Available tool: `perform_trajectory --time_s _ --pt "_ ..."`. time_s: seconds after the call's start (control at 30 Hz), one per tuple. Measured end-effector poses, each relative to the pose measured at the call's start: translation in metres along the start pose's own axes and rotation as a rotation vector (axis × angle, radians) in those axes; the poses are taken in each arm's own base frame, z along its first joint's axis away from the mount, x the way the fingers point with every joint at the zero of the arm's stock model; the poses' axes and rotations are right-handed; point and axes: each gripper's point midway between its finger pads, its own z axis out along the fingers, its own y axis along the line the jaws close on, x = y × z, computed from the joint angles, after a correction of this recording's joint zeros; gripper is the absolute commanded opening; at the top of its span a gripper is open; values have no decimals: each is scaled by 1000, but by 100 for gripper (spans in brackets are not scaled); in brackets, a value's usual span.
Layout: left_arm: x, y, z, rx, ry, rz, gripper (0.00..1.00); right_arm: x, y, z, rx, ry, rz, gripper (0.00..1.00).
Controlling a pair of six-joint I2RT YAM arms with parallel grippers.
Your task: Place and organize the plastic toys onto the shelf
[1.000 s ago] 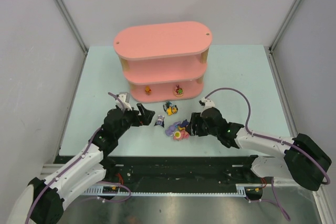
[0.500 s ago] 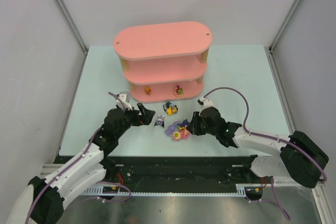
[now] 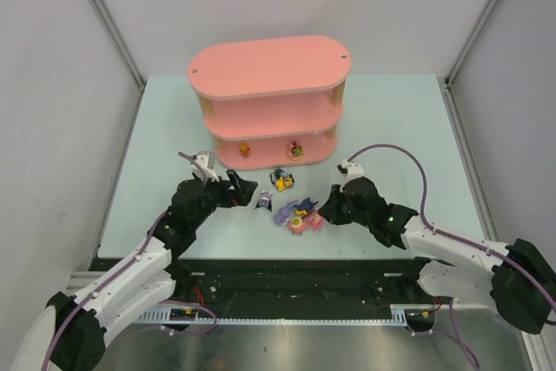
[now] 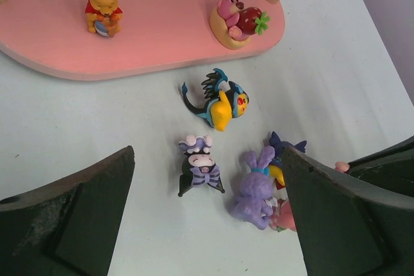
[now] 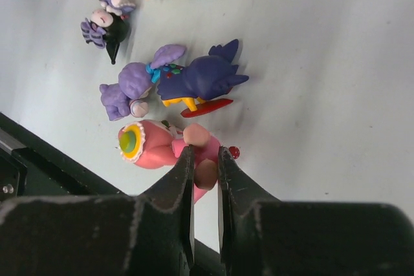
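Since a second ago the right arm has drawn back toward its own side, and the right fingers (image 5: pixel 190 159) have closed; they now pinch the pink toy (image 5: pixel 155 147) at its near end.

On the pink shelf (image 3: pixel 265 67), three oval boards on light wooden posts, the bottom board (image 4: pixel 162 43) carries two toys: a yellow bear (image 4: pixel 102 15) and, well to its right, a pink toy with a strawberry (image 4: pixel 238 21).

Five more toys lie on the tabletop (image 3: pixel 391 128) just in front of the shelf, seven visible in all. They are the pink one, a purple rabbit (image 4: pixel 255 185) touching it, a dark blue bird (image 5: pixel 200 79) against the rabbit, a black-and-white toy with a purple bow (image 4: pixel 200 166), and a yellow-and-dark toy (image 4: pixel 223 101) nearest the shelf.

To the left of this cluster, the left fingers (image 3: pixel 243 188) are spread wide and hold nothing.

Pale green covers the tabletop. Plain grey-white walls (image 3: pixel 52 84) with metal posts (image 3: pixel 104 15) close it in.
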Motion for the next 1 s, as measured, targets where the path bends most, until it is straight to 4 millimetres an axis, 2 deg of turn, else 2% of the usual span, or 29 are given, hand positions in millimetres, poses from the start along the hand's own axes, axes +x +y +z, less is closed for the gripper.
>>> perform_trajectory --time_s 0.2,0.33,0.6,0.8,0.9,1.0 --pt "1 -5 0 27 8 0 100 -18 -6 -21 -2 -60 13 0" --pt "-2 -16 -1 78 5 2 100 -28 -11 -30 -4 -90 35 0" --pt "-8 -49 -5 254 2 22 99 -41 -2 -39 -72 -127 48 0" --pt "-9 -59 -8 309 2 37 99 -43 -1 -40 -92 -124 30 0" --pt "-8 -59 -8 311 4 37 99 -44 -9 -41 -48 -124 17 0" --pt "-8 -61 -8 317 7 38 100 -52 -23 -42 90 -134 -13 0"
